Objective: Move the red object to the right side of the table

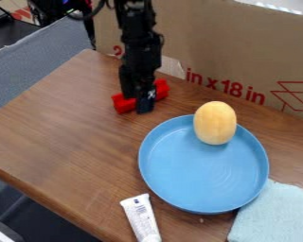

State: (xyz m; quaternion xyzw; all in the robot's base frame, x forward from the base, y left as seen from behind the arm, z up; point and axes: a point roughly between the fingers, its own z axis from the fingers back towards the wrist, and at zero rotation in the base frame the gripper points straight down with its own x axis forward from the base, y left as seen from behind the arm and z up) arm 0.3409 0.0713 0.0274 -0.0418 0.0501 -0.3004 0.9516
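Note:
The red object (124, 101), a small flat block, lies on the wooden table (65, 123) at the back, just in front of the cardboard box. My gripper (141, 97) points straight down over the block's middle. Its black fingers stand open and low, one on either side of the block, and red ends show left and right of them. Nothing is clamped; whether the fingertips touch the block I cannot tell.
A blue plate (161, 180) to the right front holds a yellow egg-shaped thing (215, 122). A white tube (140, 216) lies at the front edge, and a light blue cloth (275, 217) sits at the front right. The cardboard box (242, 47) walls off the back.

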